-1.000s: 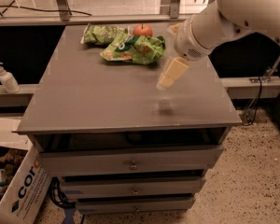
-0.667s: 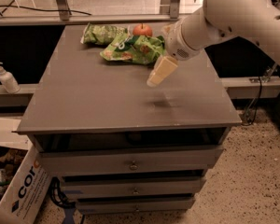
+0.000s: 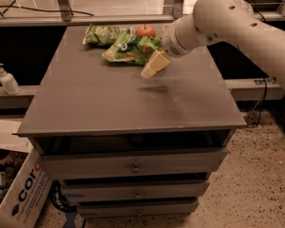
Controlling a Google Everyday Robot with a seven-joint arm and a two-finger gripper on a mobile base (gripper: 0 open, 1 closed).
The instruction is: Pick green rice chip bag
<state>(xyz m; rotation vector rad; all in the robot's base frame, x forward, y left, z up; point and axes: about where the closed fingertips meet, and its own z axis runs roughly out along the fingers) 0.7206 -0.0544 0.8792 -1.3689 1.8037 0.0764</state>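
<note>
The green rice chip bag [image 3: 131,50] lies crumpled at the back of the grey cabinet top [image 3: 99,99], with orange-red patches on it. A smaller, paler green bag [image 3: 103,34] lies behind it to the left. A red-orange apple [image 3: 145,31] sits behind it. My gripper [image 3: 153,66] hangs from the white arm [image 3: 228,20] just to the right of the chip bag's near edge, a little above the surface. It holds nothing that I can see.
A white pump bottle [image 3: 7,80] stands on a ledge at the left. A cardboard box [image 3: 14,194] sits on the floor at lower left. Drawers [image 3: 135,165] run down the cabinet front. A metal frame [image 3: 61,1] stands behind.
My gripper has moved left and toward the back, closing in on the chip bag's right side. The bags and apple have not moved.
</note>
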